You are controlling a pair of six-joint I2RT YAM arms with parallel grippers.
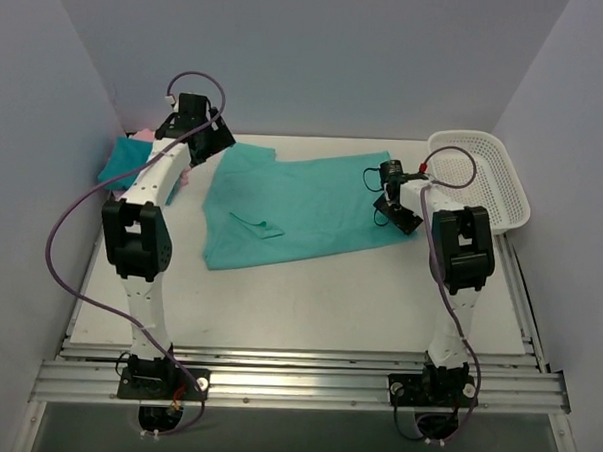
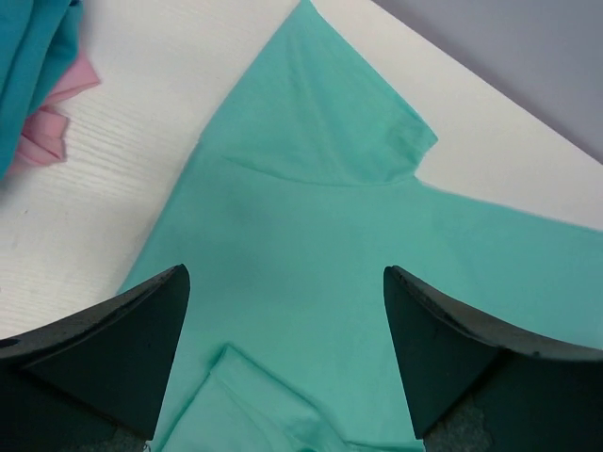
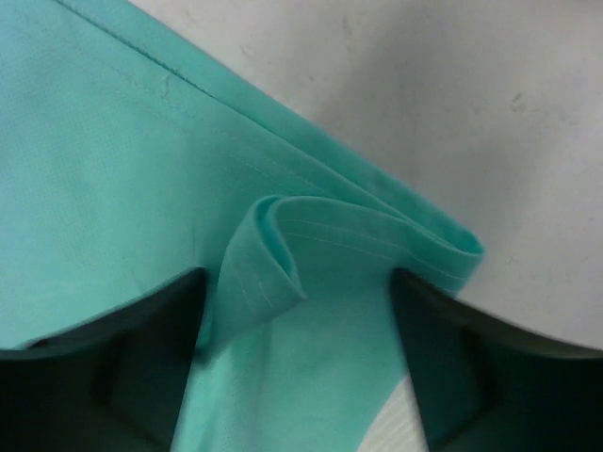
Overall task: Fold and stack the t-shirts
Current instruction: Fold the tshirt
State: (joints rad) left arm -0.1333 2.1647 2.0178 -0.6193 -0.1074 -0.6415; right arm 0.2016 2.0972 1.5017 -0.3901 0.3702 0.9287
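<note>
The light teal-green t-shirt point(image 1: 302, 211) lies spread across the middle of the table, with a small fold of cloth on its front part. My left gripper point(image 1: 210, 142) is open and hovers above the shirt's far left end; in the left wrist view point(image 2: 287, 320) one sleeve point(image 2: 349, 122) lies ahead of it. My right gripper point(image 1: 397, 215) is open at the shirt's right edge. In the right wrist view point(image 3: 297, 348) its fingers straddle a curled hem corner point(image 3: 268, 259). The darker teal-blue shirt point(image 1: 124, 163) and the pink shirt point(image 1: 143, 135) lie bunched at the far left.
A white mesh basket point(image 1: 494, 174) stands at the far right edge. Grey walls close in the table at the back and on both sides. The bunched shirts also show at the left wrist view's upper left: the teal-blue shirt point(image 2: 28, 56) and the pink shirt point(image 2: 57, 127).
</note>
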